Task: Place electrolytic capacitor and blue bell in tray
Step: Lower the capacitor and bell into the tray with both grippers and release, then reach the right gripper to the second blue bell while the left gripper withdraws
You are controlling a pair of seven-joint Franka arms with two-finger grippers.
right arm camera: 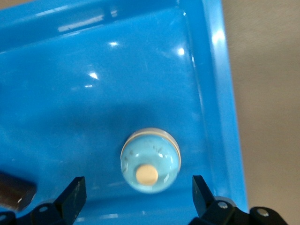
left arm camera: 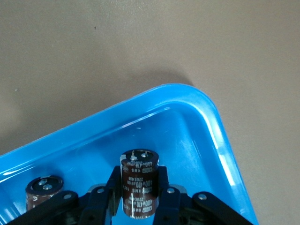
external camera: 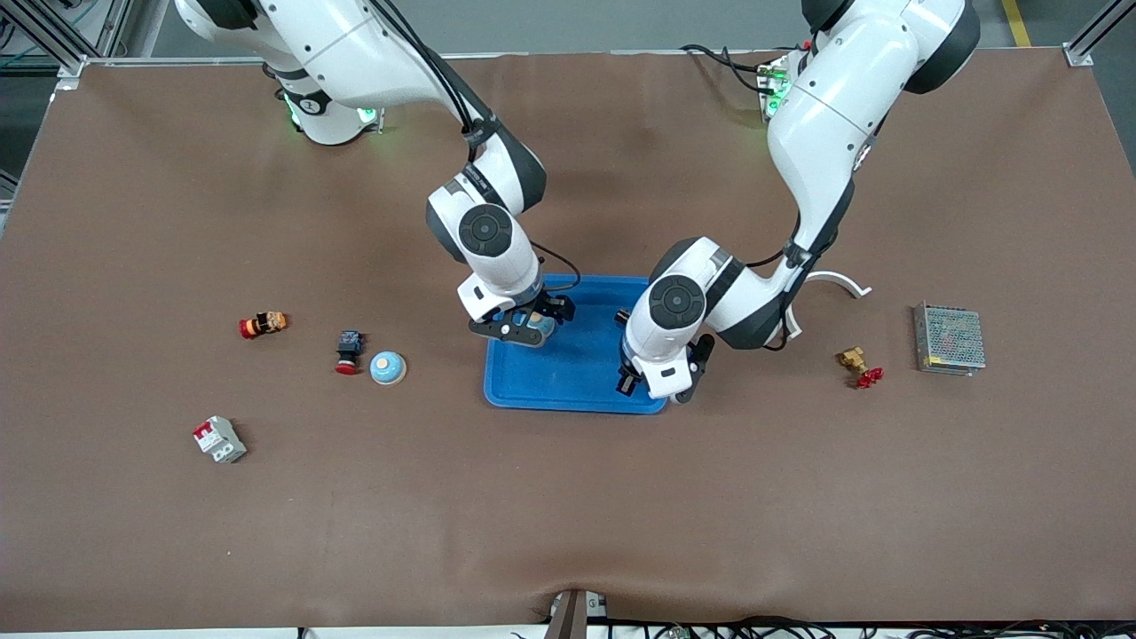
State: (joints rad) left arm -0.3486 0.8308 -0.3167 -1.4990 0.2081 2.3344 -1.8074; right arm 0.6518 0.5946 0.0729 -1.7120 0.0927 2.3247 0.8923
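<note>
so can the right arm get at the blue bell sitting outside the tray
Probably yes: the right gripper is open over the tray, and that bell sits uncovered toward its arm's end of the table, though a red button crowds one side.

Brown table (external camera: 568,515): tray (external camera: 568,383), bell (external camera: 388,367), small parts

A bright-blue tray (external camera: 577,373) sits on a brown table (external camera: 568,497). Inside the tray, a pale-blue bell (right arm camera: 150,160) with a cream button and cream rim band; over the tray, a dark-brown capacitor (left arm camera: 139,183) printed in white lettering. Beside the tray, toward the right arm's end, a second pale-blue bell (external camera: 388,367).
</note>
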